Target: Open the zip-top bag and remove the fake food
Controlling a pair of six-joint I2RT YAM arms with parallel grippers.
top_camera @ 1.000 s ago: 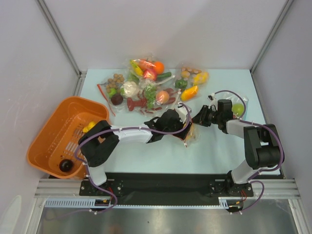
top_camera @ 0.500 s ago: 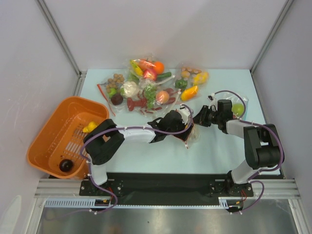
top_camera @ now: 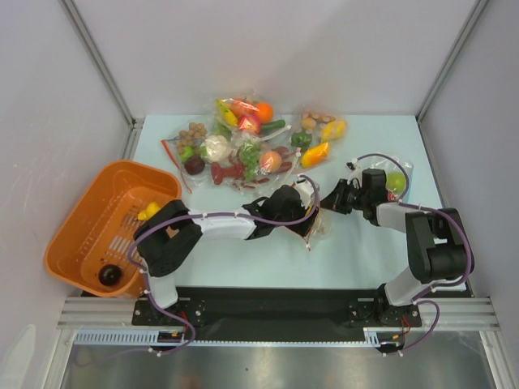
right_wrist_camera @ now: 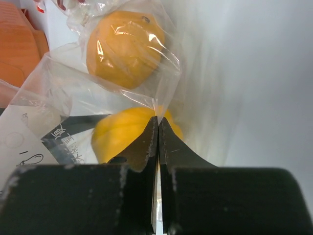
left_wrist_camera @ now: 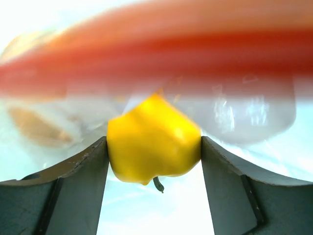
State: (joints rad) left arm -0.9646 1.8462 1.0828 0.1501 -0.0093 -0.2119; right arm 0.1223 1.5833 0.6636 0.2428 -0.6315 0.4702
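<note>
Two grippers meet mid-table in the top view: the left gripper and right gripper sit at either side of the zip-top bag. The bag lies on the table in front of a heap of bagged toys, with an orange basket far left. Left wrist: jaws wide, fingers pressed on both sides of a yellow piece, blurred red zip strip above. Right wrist: fingers fully closed, pinching the bag's clear film, orange piece inside beyond.

Black-and-white arms, purple cables, seemingly dark-grey fingers.
</note>
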